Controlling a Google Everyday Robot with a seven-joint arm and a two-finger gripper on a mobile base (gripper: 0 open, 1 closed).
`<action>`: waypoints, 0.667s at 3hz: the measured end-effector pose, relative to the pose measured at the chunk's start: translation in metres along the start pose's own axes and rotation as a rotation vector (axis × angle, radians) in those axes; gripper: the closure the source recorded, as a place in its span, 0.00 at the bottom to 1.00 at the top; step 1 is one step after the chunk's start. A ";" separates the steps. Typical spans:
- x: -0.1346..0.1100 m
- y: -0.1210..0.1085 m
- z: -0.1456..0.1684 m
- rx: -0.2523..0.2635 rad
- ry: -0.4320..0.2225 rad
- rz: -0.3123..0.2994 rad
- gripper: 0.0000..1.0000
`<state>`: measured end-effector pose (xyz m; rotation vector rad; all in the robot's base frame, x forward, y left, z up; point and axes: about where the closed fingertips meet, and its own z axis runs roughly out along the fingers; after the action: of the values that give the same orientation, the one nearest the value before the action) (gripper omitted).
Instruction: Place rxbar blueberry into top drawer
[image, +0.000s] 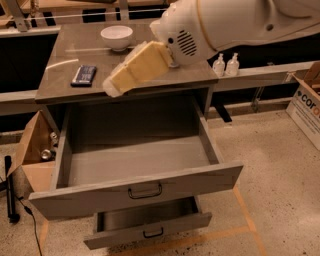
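The rxbar blueberry (83, 75) is a small dark flat bar lying on the left part of the grey countertop (65, 90). The top drawer (135, 186) is pulled wide open below the counter and nothing shows inside it; its dark bar handle is on the front. My gripper (113, 87) is the cream-coloured end of the big white arm. It hangs over the counter's front edge, pointing down-left, a short way right of the bar and not touching it.
A white bowl (116, 37) stands at the back of the counter. The lower drawer (150, 229) is partly open. An open cardboard box (31, 150) holding cans stands at the left. Two small bottles (225, 64) and another box (306, 105) are at the right.
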<state>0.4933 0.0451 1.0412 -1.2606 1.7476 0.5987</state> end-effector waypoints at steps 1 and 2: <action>-0.009 -0.009 0.005 0.046 -0.033 -0.002 0.00; -0.001 -0.009 0.006 0.100 -0.018 0.009 0.00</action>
<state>0.5043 0.0466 1.0398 -1.1757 1.7473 0.5195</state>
